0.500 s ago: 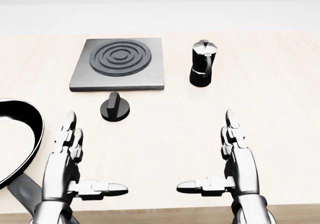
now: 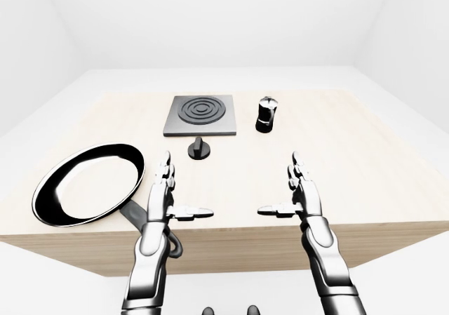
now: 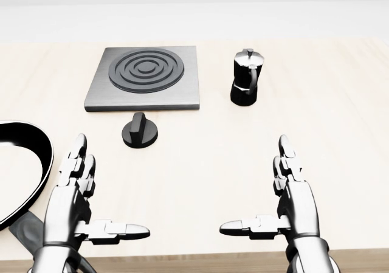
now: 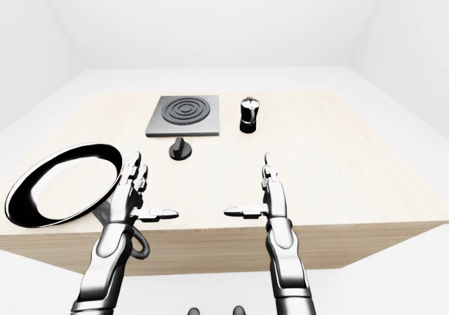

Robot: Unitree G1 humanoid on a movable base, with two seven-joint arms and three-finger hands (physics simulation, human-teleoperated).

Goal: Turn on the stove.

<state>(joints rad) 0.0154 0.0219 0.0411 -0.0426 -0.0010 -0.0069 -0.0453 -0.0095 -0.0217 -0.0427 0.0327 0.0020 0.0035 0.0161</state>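
Your target is the knob (image 3: 140,131), a small black dial with a raised bar across its top, sitting on the wooden table (image 3: 340,103) just below the lower edge of the stove (image 3: 144,78). From your left hand (image 3: 73,203) it lies at about one o'clock in the head view; from your right hand (image 3: 295,200) it is out at about ten o'clock, noticeably farther.

Judging by its look, the knob is rigid and fixed to the surface, so expect it to rotate rather than lift. The round skirt is low and probably smooth, so fingers may slip there. Pinch the raised bar instead, one finger on each flat side, and twist. It should need little force; whether it has a stop or a click, you cannot tell from here.

Both hands are empty, with fingers extended and thumbs pointing inward toward each other, hovering over the near edge of the table. Neither touches anything.

The count: one stove plate with one ringed burner, one knob, one moka pot (image 3: 247,77) at about three o'clock from the stove and well apart from the knob, and one black frying pan (image 2: 88,182) at about nine o'clock from your left hand, its handle running under that arm. Mind the handle as you reach.
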